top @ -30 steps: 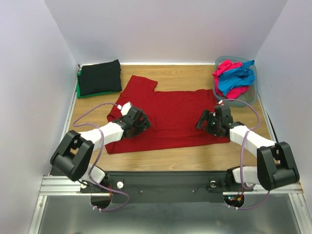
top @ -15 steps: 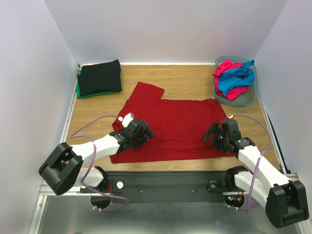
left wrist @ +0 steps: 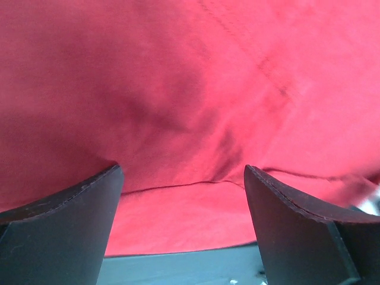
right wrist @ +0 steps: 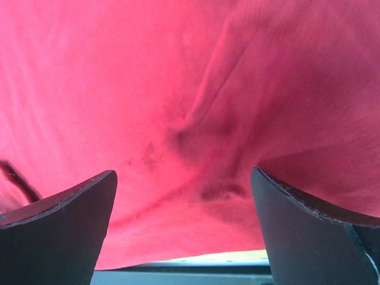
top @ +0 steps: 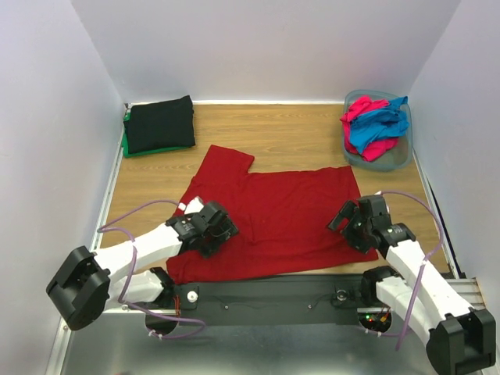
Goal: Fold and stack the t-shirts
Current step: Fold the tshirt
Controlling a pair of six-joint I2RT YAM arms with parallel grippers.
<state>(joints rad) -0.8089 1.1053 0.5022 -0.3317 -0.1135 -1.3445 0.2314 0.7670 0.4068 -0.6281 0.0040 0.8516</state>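
— Red cloth: where is it?
— The dark red t-shirt [top: 289,211] lies spread on the wooden table [top: 297,133], hem at the right end.
— And the grippers?
— The left gripper [top: 214,230] and right gripper [top: 354,223] sit over its lower corners, fingers spread wide.

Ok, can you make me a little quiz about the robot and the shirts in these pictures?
1. True or false: the dark red cloth t-shirt lies spread out on the wooden table.
2. Where are the crumpled bright pink and blue shirts? A: in the grey-blue plastic tub. B: on the floor. C: hanging on the wall.
3. Fill in: the left hand and right hand are both over the red t-shirt with fingers ____ (open or shut).
Key: 1 true; 2 A; 3 open.
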